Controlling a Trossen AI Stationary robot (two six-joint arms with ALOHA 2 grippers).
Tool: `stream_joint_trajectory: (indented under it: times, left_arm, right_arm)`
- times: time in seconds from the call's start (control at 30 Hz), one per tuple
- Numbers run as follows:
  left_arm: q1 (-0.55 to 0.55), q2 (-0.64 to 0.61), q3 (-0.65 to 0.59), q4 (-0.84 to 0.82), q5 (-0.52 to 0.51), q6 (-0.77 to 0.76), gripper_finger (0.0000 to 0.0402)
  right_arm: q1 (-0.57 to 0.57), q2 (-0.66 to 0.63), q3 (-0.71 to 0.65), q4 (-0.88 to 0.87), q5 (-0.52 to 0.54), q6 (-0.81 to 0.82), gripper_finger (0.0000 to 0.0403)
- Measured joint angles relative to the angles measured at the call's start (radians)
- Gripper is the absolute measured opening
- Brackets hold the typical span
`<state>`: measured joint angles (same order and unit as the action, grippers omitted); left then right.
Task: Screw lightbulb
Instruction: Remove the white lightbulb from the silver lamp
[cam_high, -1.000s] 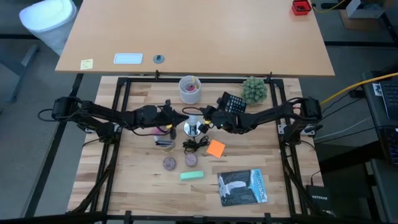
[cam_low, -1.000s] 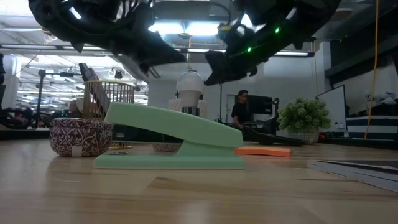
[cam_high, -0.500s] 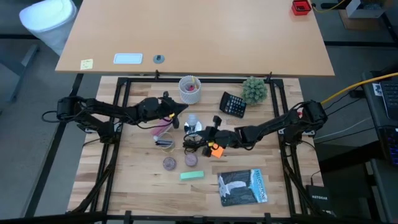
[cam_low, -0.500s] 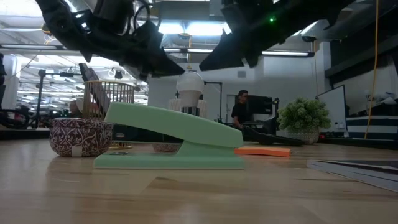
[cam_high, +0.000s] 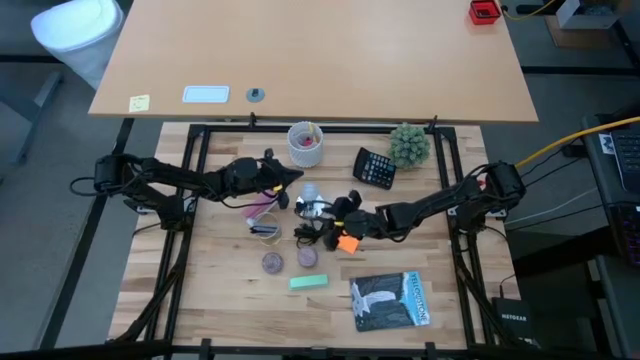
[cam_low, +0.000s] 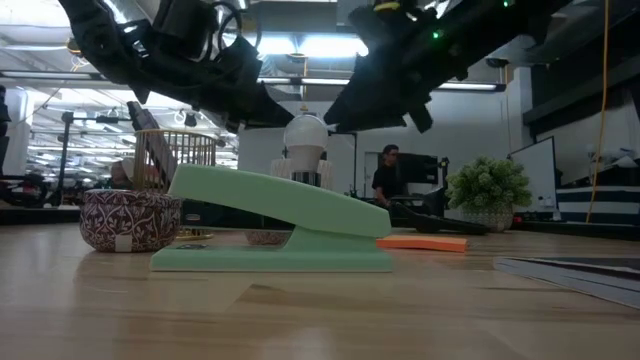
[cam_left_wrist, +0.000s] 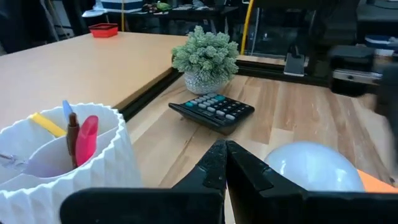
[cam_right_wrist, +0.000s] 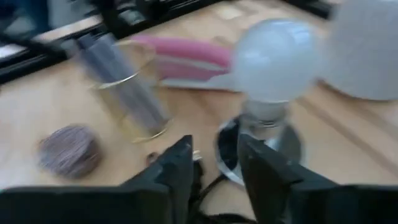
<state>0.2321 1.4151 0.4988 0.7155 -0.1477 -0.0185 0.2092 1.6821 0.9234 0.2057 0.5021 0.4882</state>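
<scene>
The white lightbulb (cam_high: 310, 190) stands upright with its silvery base in the round socket disc (cam_right_wrist: 291, 148), near the table's middle; it also shows in the low view (cam_low: 306, 135). My left gripper (cam_high: 288, 180) is shut and empty, just left of the bulb and raised above the table; the bulb's dome (cam_left_wrist: 314, 165) lies beside its fingertips (cam_left_wrist: 225, 163). My right gripper (cam_high: 333, 212) is open and empty, on the bulb's right and near side, its fingers (cam_right_wrist: 180, 168) pointing at the socket without touching it.
A white cup of pens (cam_high: 305, 143), a calculator (cam_high: 375, 167) and a small plant (cam_high: 409, 145) stand at the far side. A pink stapler (cam_high: 262, 205), a glass (cam_high: 266, 230), the black cord (cam_high: 315, 236), an orange note (cam_high: 348, 243), two small bowls, a green stapler (cam_high: 309, 282) and a book (cam_high: 390, 300) lie nearer.
My right gripper has drawn away from the bulb toward the table's near edge, then come back a little toward the socket. My left gripper has kept about the same height and moved a little toward the far edge. The bulb stays upright in the socket.
</scene>
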Motion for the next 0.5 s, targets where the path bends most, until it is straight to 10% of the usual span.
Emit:
stream_joint_trajectory:
  times: [0.5]
  left_arm:
    - [0.001,0.0,0.0,-0.011,0.061,0.026,0.0001]
  right_arm:
    - [-0.037,0.181,-0.001,0.144,0.127,0.025,0.0188]
